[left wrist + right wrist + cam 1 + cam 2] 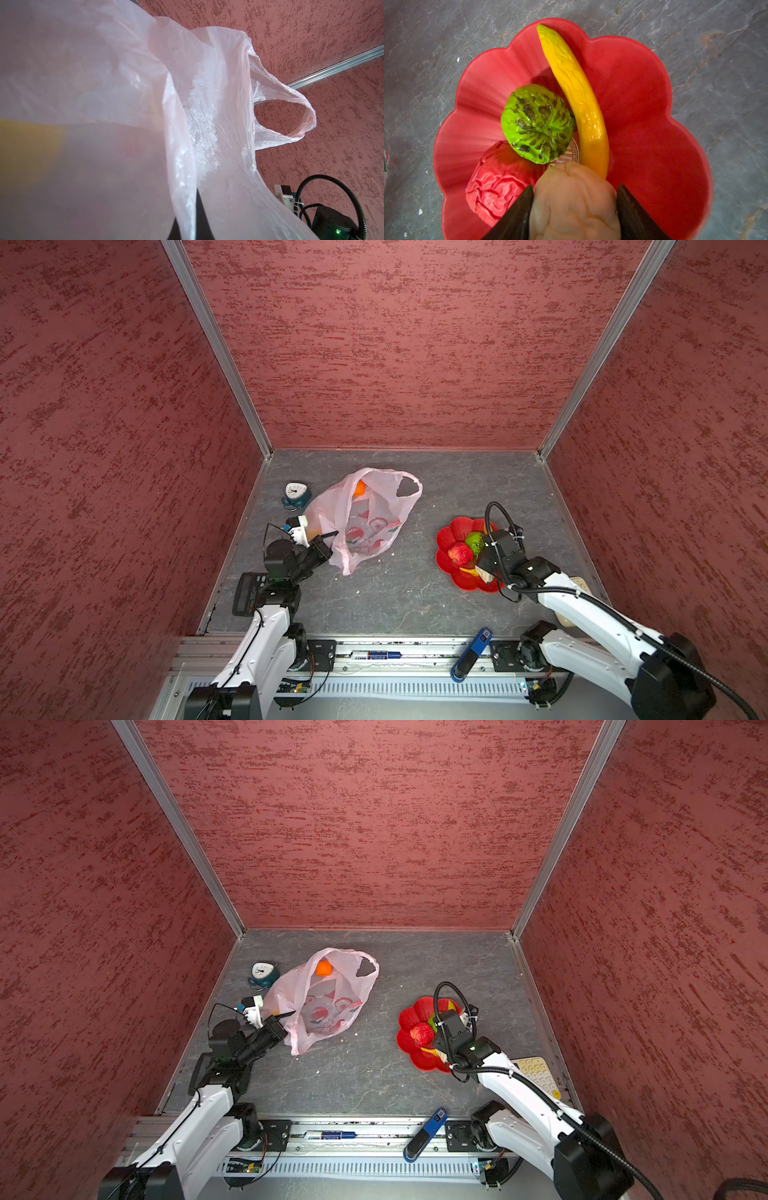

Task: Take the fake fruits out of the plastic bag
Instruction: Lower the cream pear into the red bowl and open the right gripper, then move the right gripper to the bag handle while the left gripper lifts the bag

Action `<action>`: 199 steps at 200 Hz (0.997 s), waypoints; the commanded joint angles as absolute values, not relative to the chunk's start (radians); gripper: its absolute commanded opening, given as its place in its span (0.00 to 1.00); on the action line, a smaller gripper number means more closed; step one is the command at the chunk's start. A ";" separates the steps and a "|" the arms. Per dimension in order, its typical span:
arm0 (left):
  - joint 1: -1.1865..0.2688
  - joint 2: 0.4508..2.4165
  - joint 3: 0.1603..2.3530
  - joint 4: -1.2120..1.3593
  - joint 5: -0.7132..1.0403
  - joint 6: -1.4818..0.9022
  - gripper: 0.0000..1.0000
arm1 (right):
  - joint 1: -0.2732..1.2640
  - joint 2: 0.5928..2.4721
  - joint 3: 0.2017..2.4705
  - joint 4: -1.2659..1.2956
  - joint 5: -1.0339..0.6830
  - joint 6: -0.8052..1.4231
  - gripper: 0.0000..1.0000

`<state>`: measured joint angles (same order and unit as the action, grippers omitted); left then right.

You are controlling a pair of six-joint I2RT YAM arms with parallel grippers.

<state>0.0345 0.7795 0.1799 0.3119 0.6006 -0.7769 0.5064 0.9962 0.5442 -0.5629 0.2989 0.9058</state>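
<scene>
**Limp film, light fruit: pin the bag, lift the pieces**

The thin translucent pale-pink plastic carrier bag (332,510) lies slumped on the grey stone-patterned worktop (415,597), toward its far left corner, with its mouth turned to the right. The left gripper (325,539) is clenched on a fold of film at the bag's near left side. In the left wrist view the sheet drapes over one dark finger (200,209). The film looks weightless, limp and slick, so it would likely follow any tug unless pinned like this. A handle loop or the bunched rim should give the surest hold.

A round orange plastic fruit (359,488) sits just inside the mouth. A yellow shape (27,149) shows blurred through the film; I cannot tell what it is.

Near the right edge, a red flower-shaped plate (643,99) carries a yellow plastic banana (579,93), a green bumpy ball (537,124) and a red wrinkled strawberry (496,182). The right gripper (575,193) flanks a cream wrinkled lump (571,212) over the plate. Whether it is squeezing the lump or has let go cannot be told. These pieces look light and slightly yielding, best taken gently across the middle.
</scene>
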 commanded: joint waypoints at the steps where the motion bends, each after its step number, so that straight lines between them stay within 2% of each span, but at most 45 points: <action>1: 0.041 0.772 0.190 0.307 0.597 -0.761 0.02 | 0.496 0.997 0.537 -0.554 0.314 0.909 0.67; 80: 0.042 0.764 0.206 0.289 0.602 -0.757 0.02 | 0.497 0.966 0.592 -0.612 0.355 0.870 0.76; 145: 0.054 0.723 0.241 0.189 0.589 -0.743 0.04 | 0.497 0.960 0.727 -0.555 0.407 0.663 0.77; 199: 0.063 0.665 0.287 0.084 0.558 -0.740 0.12 | 0.523 1.089 0.806 -0.220 0.120 0.473 0.78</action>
